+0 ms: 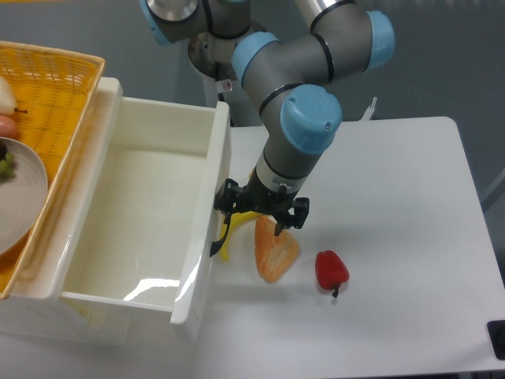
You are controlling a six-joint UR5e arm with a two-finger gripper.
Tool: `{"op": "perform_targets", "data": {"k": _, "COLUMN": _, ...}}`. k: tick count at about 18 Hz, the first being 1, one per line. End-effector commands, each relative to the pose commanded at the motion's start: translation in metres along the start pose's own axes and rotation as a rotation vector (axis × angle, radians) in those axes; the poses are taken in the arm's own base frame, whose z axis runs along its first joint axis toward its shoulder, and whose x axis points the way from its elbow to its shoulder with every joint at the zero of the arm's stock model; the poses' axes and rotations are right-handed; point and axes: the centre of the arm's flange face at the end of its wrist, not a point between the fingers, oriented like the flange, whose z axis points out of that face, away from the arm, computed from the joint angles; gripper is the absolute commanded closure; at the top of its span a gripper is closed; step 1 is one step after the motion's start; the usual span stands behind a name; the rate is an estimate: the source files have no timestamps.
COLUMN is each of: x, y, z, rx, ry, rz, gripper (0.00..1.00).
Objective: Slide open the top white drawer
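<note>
Drawer pulled wide, claw at its front

The top white drawer (134, 213) stands slid far out from its cabinet at the left of the table (394, 237), its deep glossy inside bare and open to view. Its front panel faces right, and the curved black handle (219, 237) shows along that front edge. The gripper (260, 212) hangs just beside the drawer front, right over the handle; its fingers are open, not clamped on the handle. Under and beside the claw lie a yellow banana (229, 233), partly hidden, and an orange piece of food (276, 251) touching or nearly touching it. A red pepper (331, 270) sits a little to the right, apart from both. On top of the cabinet at the far left rests a yellow wicker basket (59, 95) holding a plate (20, 197)
</note>
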Motion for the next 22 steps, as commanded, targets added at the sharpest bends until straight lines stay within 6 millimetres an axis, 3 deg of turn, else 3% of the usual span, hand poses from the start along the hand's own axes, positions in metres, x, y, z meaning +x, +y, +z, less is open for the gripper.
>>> {"op": "perform_targets", "data": {"k": 4, "x": 0.001, "y": 0.0, "z": -0.002, "rx": 0.012, "ry": 0.013, "rz": 0.0, "gripper": 0.0}}
{"op": "perform_targets", "data": {"k": 9, "x": -0.01, "y": 0.005, "z": -0.006, "rx": 0.013, "ry": 0.018, "rz": -0.024, "gripper": 0.0}}
{"op": "perform_targets", "data": {"k": 12, "x": -0.028, "y": 0.007, "z": -0.018, "rx": 0.032, "ry": -0.004, "rz": -0.038, "gripper": 0.0}}
{"op": "perform_targets", "data": {"k": 16, "x": -0.046, "y": 0.004, "z": -0.016, "rx": 0.063, "ry": -0.068, "rz": -0.029, "gripper": 0.0}}
{"op": "perform_targets", "data": {"k": 22, "x": -0.056, "y": 0.004, "z": -0.016, "rx": 0.052, "ry": -0.156, "rz": 0.04, "gripper": 0.0}}
